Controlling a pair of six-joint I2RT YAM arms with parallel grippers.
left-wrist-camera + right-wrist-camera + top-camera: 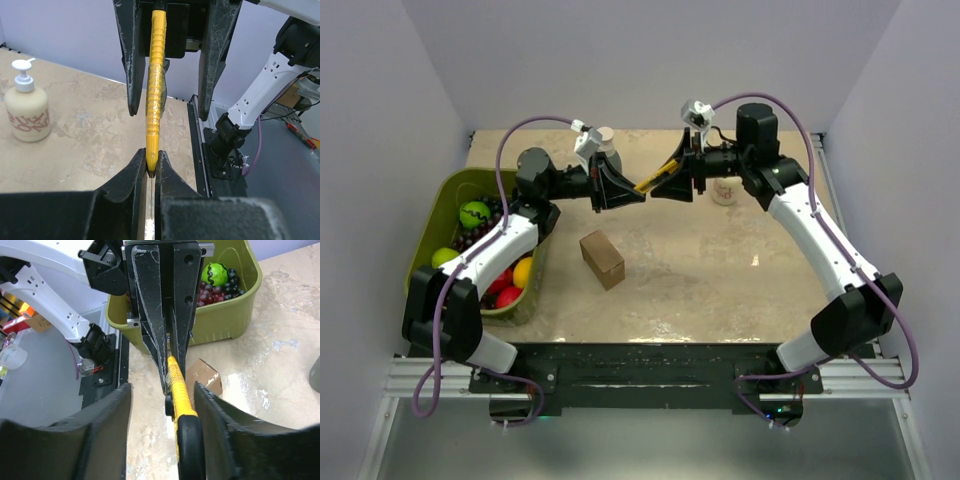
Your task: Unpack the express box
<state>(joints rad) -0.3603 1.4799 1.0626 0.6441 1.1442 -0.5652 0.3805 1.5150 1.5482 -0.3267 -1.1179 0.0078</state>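
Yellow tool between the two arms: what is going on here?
The left gripper is shut on one end of a yellow cutter, holding it in mid-air above the table. The right gripper stands open around the cutter's other end, not gripping it. The small cardboard box sits on the table below, apparently closed and untouched.

You are working in a robotics lab test cell: plain white panels [640, 60] wall in a beige stone-patterned desk [720, 290] on three sides. Two white-and-black robot arms [810, 225] stand on a black base plate [640, 365] beside a silver aluminium rail frame [420, 375], trailing purple cables [535, 119].
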